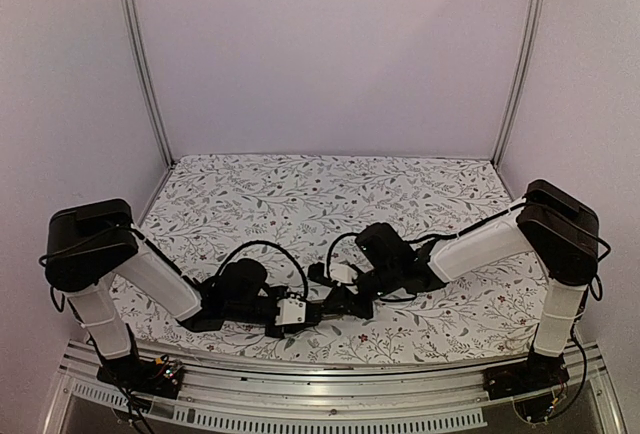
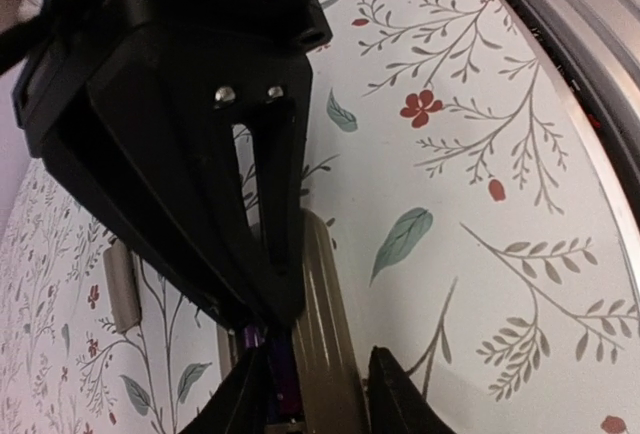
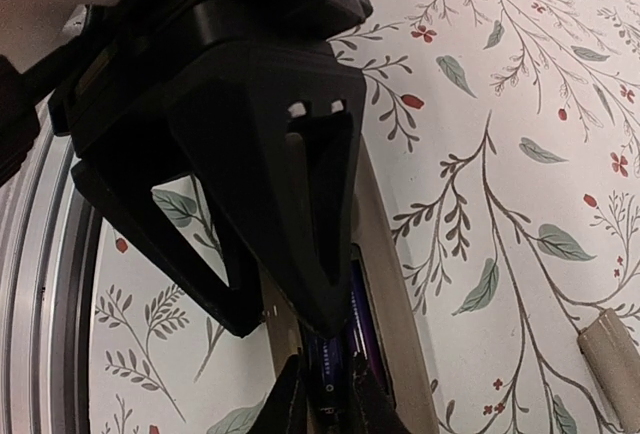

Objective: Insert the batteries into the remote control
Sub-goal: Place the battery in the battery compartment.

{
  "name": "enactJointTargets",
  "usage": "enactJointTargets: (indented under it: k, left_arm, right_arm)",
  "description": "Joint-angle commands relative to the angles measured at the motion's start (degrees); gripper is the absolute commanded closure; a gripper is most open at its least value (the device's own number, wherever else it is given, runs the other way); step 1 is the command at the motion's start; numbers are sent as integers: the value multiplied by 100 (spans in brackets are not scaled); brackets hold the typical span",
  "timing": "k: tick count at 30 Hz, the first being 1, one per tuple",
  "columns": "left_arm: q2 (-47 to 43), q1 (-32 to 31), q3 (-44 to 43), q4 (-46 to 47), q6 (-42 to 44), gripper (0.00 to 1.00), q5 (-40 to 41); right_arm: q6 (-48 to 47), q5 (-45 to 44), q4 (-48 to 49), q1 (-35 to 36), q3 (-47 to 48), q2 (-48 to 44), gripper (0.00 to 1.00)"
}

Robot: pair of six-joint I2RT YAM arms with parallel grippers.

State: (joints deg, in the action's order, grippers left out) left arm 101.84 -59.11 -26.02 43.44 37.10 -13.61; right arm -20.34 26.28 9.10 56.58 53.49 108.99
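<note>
On the flowered counter, the left tool is clamping the remote and the right tool is pinching a battery down into it. Loading looks underway, with the cover lying aside.

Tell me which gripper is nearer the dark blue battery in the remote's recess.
Right. The right gripper straddles the battery with its fingertips. The left gripper clamps the remote control by its sides.

Soft, even light is filling the scene; beyond the jaws the floral cloth is showing sharp, while the near fingertips are blurring darkly.
</note>
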Motion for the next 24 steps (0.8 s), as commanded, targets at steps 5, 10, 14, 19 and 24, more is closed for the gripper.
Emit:
enactJointTargets:
  k: [5,10,14,19,24]
  left_arm:
    - [59,-100,249,-332,338,70,-138]
    - [46,-97,301,-400,293,72,-223]
    - [0,-95,388,-389,301,72,-245]
    - [-6,-98,415,-369,230,72,-254]
    - [2,-102,404,-276,210,72,-244]
  right_arm:
    - [-14,-746,-795,152,-58,247,83]
    - [-8,-725,-1081,150,71,31,82]
    - [3,-635,-1218,148,49,-311,79]
    - [-8,-472,-1273,94,-27,-524,76]
    - [-31,-389,-1211,90,93,-290,77]
